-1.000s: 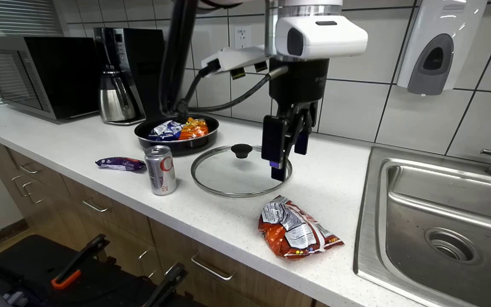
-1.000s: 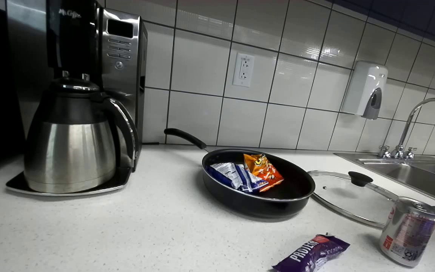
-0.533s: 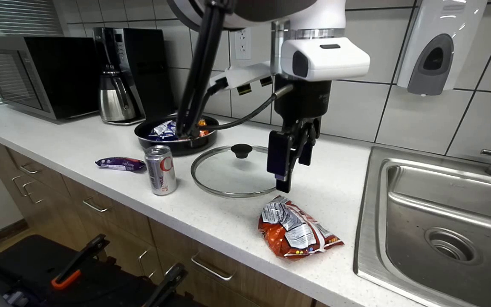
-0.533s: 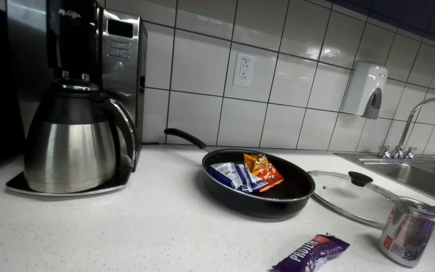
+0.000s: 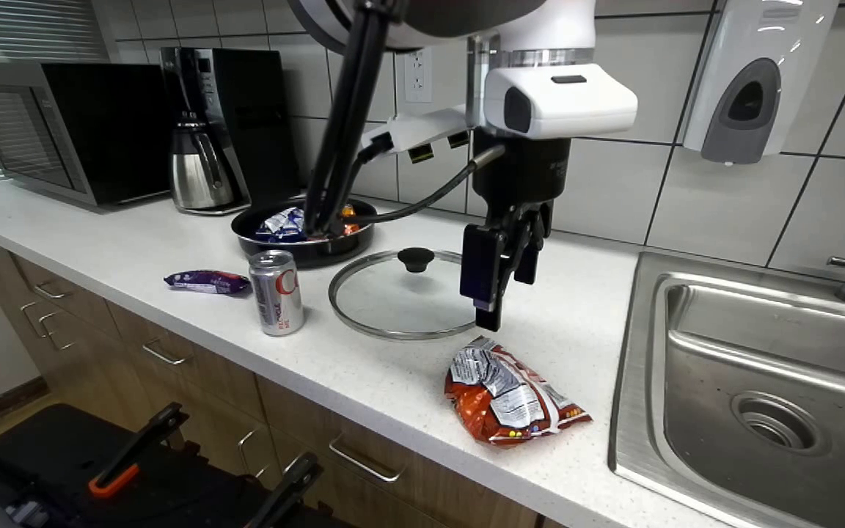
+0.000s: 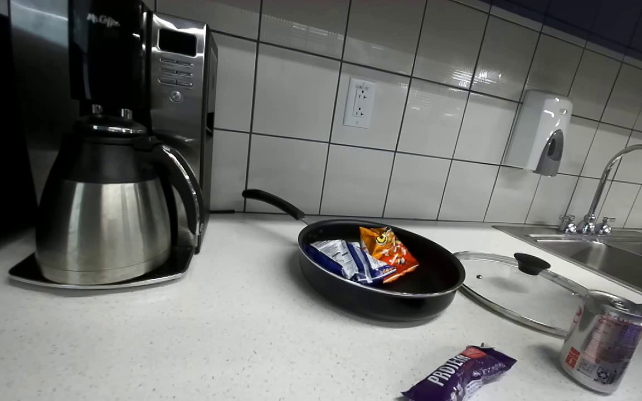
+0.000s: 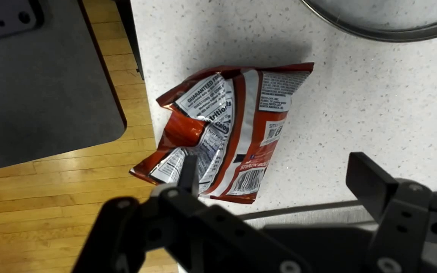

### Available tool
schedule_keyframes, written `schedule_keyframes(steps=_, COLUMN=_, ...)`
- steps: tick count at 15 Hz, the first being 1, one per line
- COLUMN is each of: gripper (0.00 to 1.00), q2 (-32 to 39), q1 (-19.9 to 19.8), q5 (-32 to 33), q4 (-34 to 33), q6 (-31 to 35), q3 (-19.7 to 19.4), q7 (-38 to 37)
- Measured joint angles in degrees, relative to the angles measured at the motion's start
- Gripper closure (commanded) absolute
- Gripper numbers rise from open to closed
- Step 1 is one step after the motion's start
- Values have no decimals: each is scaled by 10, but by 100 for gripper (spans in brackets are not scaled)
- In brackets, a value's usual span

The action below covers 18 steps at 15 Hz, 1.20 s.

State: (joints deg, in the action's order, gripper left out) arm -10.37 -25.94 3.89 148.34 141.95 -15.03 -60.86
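In an exterior view, a white countertop (image 5: 364, 367) bore a red snack bag (image 5: 510, 396) at lower centre, a glass lid (image 5: 397, 301) mid-frame, a can (image 5: 276, 295), purple packet (image 5: 207, 281) and black pan (image 5: 327, 253) left of centre, and a coffee maker (image 5: 261, 139) and microwave (image 5: 111, 136) at upper left.

In an exterior view you're in front of the counter (image 5: 378, 367), angled down toward the tiles (image 5: 598, 194), sink (image 5: 637, 381) near, microwave (image 5: 100, 136) far. In an exterior view you're low by the coffee maker (image 6: 179, 117), facing the tiles too — both exterior views share pan (image 6: 377, 303) and can (image 6: 605, 342). Your wrist view stares down close on the bag (image 7: 241, 129) — the lid (image 5: 393, 297) is in all three.
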Motion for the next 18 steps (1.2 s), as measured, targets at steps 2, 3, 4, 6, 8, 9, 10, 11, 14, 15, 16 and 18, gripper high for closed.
schedule_keyframes(steps=2, gripper=0, q2=3, q1=0, q5=-1, q4=0, q6=0, q3=-1, q7=0)
schedule_keyframes(steps=3, gripper=0, q2=6, q1=0, q5=-2, q4=0, q6=0, q3=-2, q7=0)
schedule_keyframes(steps=4, gripper=0, q2=10, q1=1, q5=-3, q4=0, q6=0, q3=-4, q7=0)
schedule_keyframes(steps=6, gripper=0, q2=18, q1=3, q5=-4, q4=0, q6=0, q3=-7, q7=1)
schedule_keyframes(steps=8, gripper=0, q2=26, q1=4, q5=-6, q4=0, q6=1, q3=-9, q7=1)
schedule_keyframes(steps=9, gripper=0, q2=31, q1=5, q5=-8, q4=0, q6=2, q3=-10, q7=1)
schedule_keyframes(steps=10, gripper=0, q2=36, q1=6, q5=-10, q4=0, q6=3, q3=-11, q7=1)
schedule_keyframes(steps=11, gripper=0, q2=41, q1=7, q5=-11, q4=0, q6=4, q3=-12, q7=1)
schedule_keyframes(steps=14, gripper=0, q2=57, q1=11, q5=-16, q4=-2, q6=8, q3=-14, q7=1)
schedule_keyframes(steps=15, gripper=0, q2=63, q1=12, q5=-18, q4=-3, q6=8, q3=-15, q7=1)
schedule_keyframes(steps=16, gripper=0, q2=68, q1=13, q5=-22, q4=-5, q6=9, q3=-15, q7=1)
schedule_keyframes(steps=18, gripper=0, q2=79, q1=16, q5=-28, q4=-8, q6=10, q3=-17, q7=1)
